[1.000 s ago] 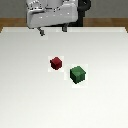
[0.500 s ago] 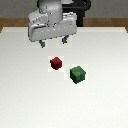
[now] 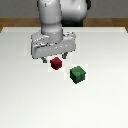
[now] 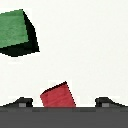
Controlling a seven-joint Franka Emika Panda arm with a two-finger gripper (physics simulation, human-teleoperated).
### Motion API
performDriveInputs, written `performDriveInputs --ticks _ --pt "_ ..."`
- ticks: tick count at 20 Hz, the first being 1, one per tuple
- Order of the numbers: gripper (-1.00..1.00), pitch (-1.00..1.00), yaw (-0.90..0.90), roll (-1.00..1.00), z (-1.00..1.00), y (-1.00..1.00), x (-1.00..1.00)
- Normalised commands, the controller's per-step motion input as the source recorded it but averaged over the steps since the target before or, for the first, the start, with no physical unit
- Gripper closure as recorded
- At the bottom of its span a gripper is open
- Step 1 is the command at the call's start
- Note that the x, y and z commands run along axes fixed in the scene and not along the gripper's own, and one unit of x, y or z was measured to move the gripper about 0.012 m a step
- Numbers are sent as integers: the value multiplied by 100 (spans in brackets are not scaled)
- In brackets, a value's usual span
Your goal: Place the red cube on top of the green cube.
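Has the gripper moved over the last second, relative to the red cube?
Yes. The gripper has come forward and down from the table's far edge to hang just above the red cube, which stayed put.

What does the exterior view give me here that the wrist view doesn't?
Exterior only: the arm and whole gripper poised over the red cube, plus the table's far edge. Wrist only: a close look at the red cube between the two fingertips, neither touching it. Both: the red cube and green cube apart on the white table, nothing stacked yet.
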Motion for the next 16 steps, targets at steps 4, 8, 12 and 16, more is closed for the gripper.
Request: performDriveInputs --ticks 4,8,12,16 --pt "-100 0 0 0 -25 0 25" --pt "-100 0 0 0 -25 0 0" --pt "100 0 0 0 0 0 0" --pt "100 0 0 0 0 0 0"
